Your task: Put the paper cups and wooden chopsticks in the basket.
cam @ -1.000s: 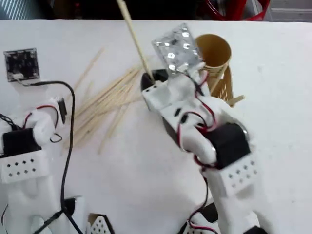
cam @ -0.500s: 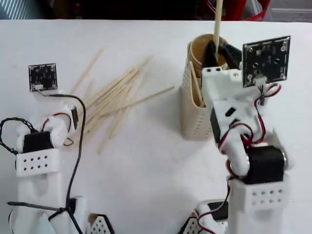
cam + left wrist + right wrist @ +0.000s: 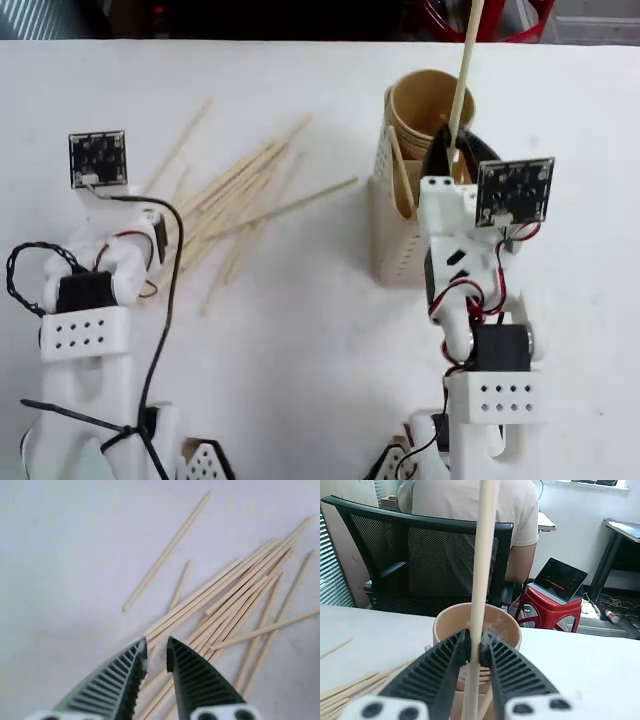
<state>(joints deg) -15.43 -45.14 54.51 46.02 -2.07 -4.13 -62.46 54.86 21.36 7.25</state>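
overhead camera looks down; left wrist close over same chopsticks (image 3: 235, 592); right faces level.

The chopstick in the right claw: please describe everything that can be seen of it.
A long, thin, straight stick of pale wood, the chopstick stands nearly upright over the paper cup in the basket. The right claw is shut on it low down; its lower end is hidden.

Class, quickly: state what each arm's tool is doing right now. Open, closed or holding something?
Left tool: slightly open, empty, over the loose chopsticks.
Right tool: closed on one upright chopstick.
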